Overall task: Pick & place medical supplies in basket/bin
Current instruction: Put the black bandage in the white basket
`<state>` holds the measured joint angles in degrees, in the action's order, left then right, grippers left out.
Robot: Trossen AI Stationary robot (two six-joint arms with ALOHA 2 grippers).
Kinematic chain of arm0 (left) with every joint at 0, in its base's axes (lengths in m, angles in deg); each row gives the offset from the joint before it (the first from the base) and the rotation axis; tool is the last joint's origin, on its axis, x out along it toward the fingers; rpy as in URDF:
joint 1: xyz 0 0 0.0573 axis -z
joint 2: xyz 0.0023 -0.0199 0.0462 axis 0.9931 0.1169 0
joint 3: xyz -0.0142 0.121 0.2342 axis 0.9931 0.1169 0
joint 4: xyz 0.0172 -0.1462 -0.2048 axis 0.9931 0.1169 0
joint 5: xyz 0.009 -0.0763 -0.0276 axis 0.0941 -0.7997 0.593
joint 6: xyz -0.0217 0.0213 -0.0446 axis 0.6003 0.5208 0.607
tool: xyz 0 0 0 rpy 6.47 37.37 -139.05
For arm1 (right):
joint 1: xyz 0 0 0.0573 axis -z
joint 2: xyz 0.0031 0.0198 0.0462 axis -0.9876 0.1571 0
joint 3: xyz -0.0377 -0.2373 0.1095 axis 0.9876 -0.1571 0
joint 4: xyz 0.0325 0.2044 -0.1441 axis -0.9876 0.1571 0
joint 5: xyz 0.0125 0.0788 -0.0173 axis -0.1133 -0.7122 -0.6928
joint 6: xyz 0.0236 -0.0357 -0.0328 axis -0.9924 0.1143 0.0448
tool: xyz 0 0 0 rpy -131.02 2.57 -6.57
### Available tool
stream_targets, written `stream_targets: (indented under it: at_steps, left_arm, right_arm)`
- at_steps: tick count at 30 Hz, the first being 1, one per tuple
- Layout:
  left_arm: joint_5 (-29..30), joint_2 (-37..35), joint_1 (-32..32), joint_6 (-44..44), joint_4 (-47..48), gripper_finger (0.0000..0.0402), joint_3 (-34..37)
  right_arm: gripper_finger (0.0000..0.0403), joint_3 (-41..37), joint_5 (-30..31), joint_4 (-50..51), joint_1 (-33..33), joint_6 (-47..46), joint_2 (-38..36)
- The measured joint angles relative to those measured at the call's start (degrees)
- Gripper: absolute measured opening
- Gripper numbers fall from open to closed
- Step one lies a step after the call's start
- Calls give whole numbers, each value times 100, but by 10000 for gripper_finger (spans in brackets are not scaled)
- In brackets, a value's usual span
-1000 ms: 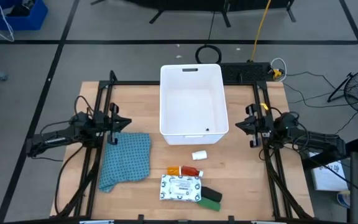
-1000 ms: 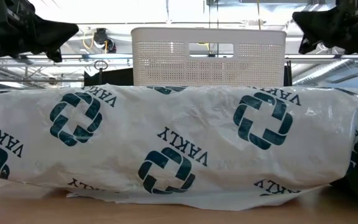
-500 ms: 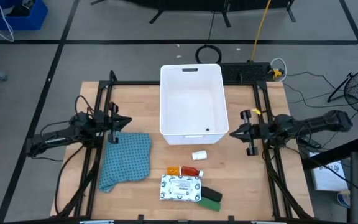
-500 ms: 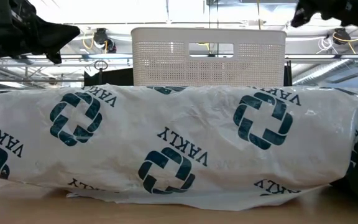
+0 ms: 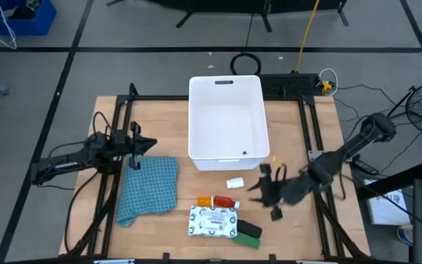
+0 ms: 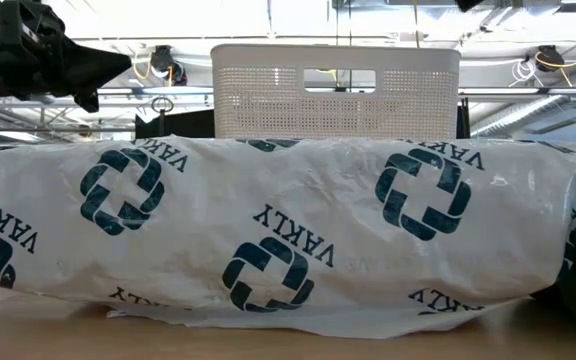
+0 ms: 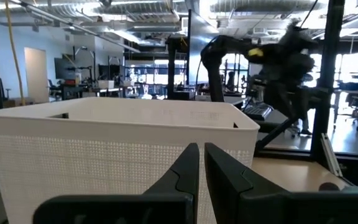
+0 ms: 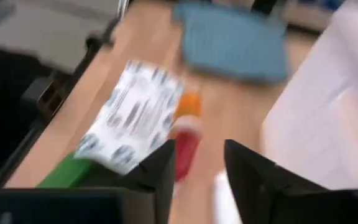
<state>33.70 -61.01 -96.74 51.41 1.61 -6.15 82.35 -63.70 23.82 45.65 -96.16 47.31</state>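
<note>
while the tub anchors everything: each place below is given from the white tub (image 5: 225, 117)
right gripper (image 5: 261, 192): off the tub's near right corner, above the wood, fingers (image 8: 246, 172) spread with a clear gap, holding nothing
left gripper (image 5: 139, 145): well off the tub's left wall, fingers (image 7: 190, 170) pressed nearly together, nothing between them
small white cylinder (image 5: 234, 182): just in front of the tub's near wall
red-orange bottle (image 5: 223, 201): beyond the cylinder, farther from the tub, lying flat
white printed packet (image 5: 213, 221): past the bottle, farther still
green block (image 5: 249, 239): beside the packet's right end, a black block (image 5: 248, 229) touching it
blue cloth (image 5: 148, 185): off the tub's near left corner
</note>
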Motion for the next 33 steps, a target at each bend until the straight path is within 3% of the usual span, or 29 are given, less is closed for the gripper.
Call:
stream_targets:
  at_steps: [5, 15, 25, 33]
  left_arm:
    - [0, 0, 0, 9, 0, 31, 0]
    - [1, 0, 0, -51, -28, 31, 0]
    - [2, 0, -1, -335, -26, 31, 0]
    - [44, 0, -2, -418, -24, 31, 0]
  right_arm:
    - [191, 882, -201, 858, -383, -1276, 788]
    - [210, 815, -198, 1000, -635, -2814, 1713]
    - [210, 76, -349, -160, -833, -3755, 2090]
    - [210, -276, -675, -1097, -991, -3995, 2092]
